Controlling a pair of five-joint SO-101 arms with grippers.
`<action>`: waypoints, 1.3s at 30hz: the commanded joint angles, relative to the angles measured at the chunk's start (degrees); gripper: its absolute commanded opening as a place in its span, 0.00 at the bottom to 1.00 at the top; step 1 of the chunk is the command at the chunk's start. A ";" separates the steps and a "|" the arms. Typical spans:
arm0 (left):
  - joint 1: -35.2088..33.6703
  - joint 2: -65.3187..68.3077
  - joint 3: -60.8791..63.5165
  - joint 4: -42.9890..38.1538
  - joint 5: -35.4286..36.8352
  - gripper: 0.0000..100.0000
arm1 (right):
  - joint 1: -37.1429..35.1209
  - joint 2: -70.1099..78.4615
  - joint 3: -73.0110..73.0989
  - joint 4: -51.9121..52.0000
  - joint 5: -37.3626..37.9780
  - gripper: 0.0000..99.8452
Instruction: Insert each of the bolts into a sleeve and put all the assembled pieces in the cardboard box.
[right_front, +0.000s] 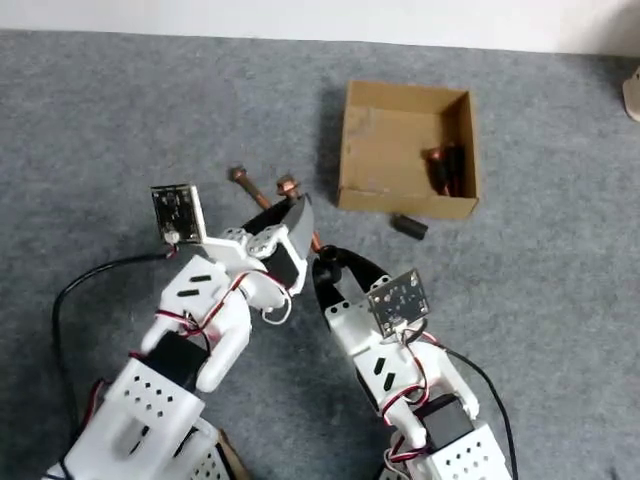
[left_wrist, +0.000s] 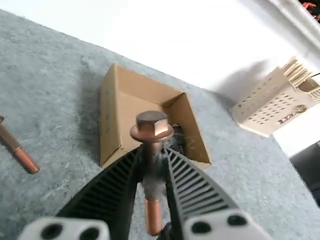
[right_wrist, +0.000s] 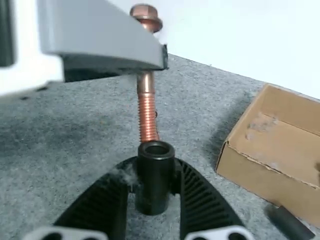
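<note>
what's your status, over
Left hand shut on bolt. Right hand shut on sleeve. Bolt tip near sleeve mouth, not inserted. Loose sleeve beside cardboard box.

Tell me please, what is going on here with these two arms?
The left claw holds a copper bolt, the right claw a black sleeve; the bolt's threaded tip sits at the sleeve's mouth, not yet inside. One assembled piece lies in the cardboard box; a spare bolt and a spare sleeve lie on the carpet.

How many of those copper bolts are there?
3: a held bolt in the left gripper, a loose bolt on the carpet, and a third bolt inside the cardboard box. Others may be hidden there.
</note>
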 joint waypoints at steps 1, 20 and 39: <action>2.24 -2.15 -1.27 -1.76 0.70 0.01 | -0.40 -0.40 6.73 -0.13 0.62 0.00; 6.11 -14.37 -0.40 3.43 -4.22 0.01 | -0.48 -0.40 6.37 -0.13 0.62 0.00; 5.85 -14.73 7.52 -5.80 -13.45 0.01 | -0.66 -0.40 6.37 -0.13 0.62 0.00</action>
